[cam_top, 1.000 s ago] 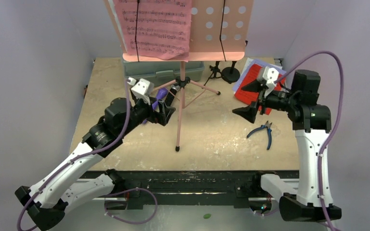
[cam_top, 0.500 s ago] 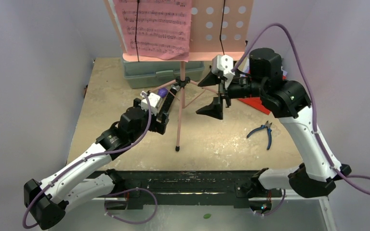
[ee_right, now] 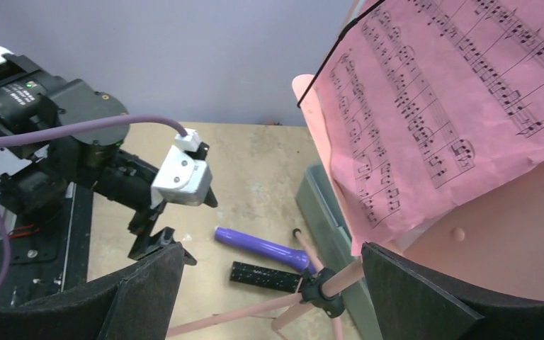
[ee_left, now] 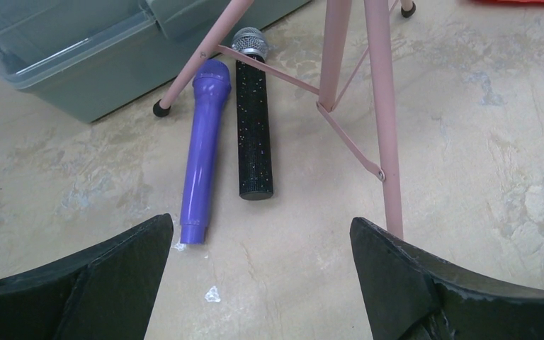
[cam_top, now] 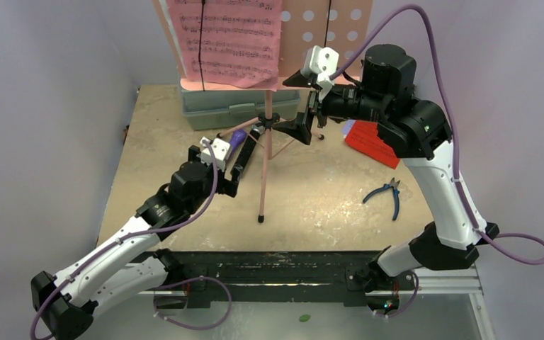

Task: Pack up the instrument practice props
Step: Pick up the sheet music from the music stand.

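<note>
The pink tripod (cam_top: 267, 152) stands mid-table, its perforated tray (cam_top: 326, 35) carrying a pink sheet-music page (cam_top: 227, 39). The purple microphone (ee_left: 202, 152) and the black silver-headed microphone (ee_left: 255, 134) lie side by side under the tripod legs. My left gripper (ee_left: 261, 228) hovers open just short of their tail ends, holding nothing. My right gripper (cam_top: 296, 105) is open beside the tripod's black hub (ee_right: 322, 292), below the tray's edge, and it is empty too. Red sheet-music pages (cam_top: 372, 142) lie at the back right, partly under the right arm.
A grey-green plastic case (cam_top: 241, 106) sits behind the tripod, close to the microphones' heads. Blue-handled pliers (cam_top: 388, 196) lie on the table at the right. One tripod leg (ee_left: 379, 113) runs down behind my left gripper's right finger.
The right arm swung left and up from over the red pages to the tripod's hub. The left arm drew back slightly and settled lower in front of the microphones.
</note>
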Motion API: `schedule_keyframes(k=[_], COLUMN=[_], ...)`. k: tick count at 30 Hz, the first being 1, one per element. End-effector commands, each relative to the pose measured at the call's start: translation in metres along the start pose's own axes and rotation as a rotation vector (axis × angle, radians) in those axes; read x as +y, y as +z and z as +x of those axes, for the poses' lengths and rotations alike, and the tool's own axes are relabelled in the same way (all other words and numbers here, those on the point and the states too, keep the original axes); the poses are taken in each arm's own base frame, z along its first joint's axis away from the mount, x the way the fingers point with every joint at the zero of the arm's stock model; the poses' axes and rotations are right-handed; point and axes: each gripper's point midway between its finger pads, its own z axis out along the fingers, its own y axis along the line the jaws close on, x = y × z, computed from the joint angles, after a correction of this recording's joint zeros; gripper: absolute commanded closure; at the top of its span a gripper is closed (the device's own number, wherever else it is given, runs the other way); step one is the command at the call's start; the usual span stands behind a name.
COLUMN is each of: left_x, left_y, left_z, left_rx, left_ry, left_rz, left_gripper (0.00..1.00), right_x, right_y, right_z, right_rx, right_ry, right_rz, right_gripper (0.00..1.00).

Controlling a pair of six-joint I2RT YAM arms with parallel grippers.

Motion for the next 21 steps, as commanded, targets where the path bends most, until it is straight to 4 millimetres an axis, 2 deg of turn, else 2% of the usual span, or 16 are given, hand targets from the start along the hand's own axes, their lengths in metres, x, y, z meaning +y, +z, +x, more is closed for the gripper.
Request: schedule_keyframes(k=[1,9,21], left_x=[0.008,0.006,0.004], left_y=[-0.005,-0.008,-0.009], left_z=[-0.014,-0.016,-0.018], left_rx=[-0.059,-0.066,-0.074], left_ry=[-0.003,-0.009,-0.011], left_rz=[-0.025,-0.012,0.001], left_gripper=[0.04,0.04,0.04], right_x=[-0.020,-0.043,-0.049], right_y=[0.000,0.007,0.024], right_z=[-0.018,-0.022,-0.021], right_rx=[-0.041,-0.039,-0.059], right_ry=[-0.031,-0.059,-0.023], right_rz=[0.090,0.172,0.158], right_gripper=[0.01,0.01,0.01])
